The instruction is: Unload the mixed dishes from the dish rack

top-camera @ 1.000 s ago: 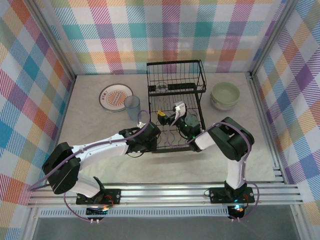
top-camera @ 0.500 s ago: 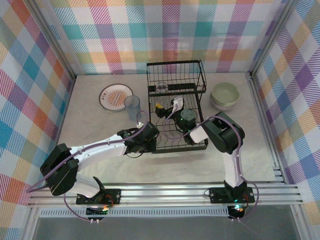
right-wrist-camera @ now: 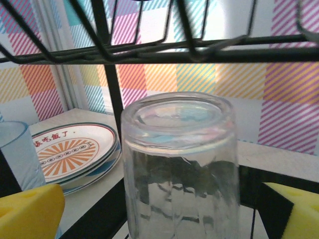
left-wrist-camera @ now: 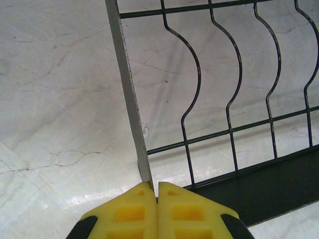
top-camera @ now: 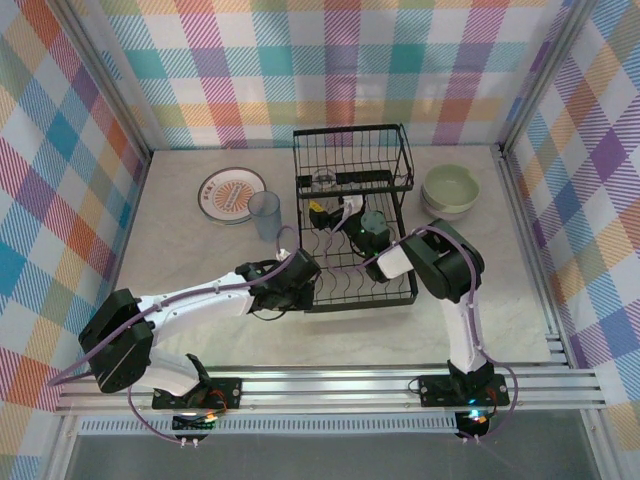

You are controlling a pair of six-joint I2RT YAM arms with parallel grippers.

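The black wire dish rack (top-camera: pixel 385 285) stands mid-table. An upside-down clear glass tumbler (top-camera: pixel 325 181) sits beneath its raised back section. In the right wrist view this tumbler (right-wrist-camera: pixel 177 164) is close up between the yellow fingers (right-wrist-camera: pixel 30 211) of my open right gripper (right-wrist-camera: pixel 162 209), which does not touch it. From above, my right gripper (top-camera: pixel 333 207) reaches into the rack from the front. My left gripper (top-camera: pixel 308 268) is at the rack's front left edge. Its fingers (left-wrist-camera: pixel 127 214) are shut, tips meeting at the near end of the rack's pale rail (left-wrist-camera: pixel 130 99).
Stacked plates (top-camera: pixel 232 194), topped by the orange-patterned one (right-wrist-camera: pixel 70 149), lie left of the rack, with a bluish tumbler (top-camera: pixel 265 213) beside them. Stacked pale bowls (top-camera: pixel 450 190) sit right of the rack. Checked walls enclose the table.
My right gripper has moved deeper into the rack toward the back, up to the upside-down tumbler. The left arm has barely shifted.
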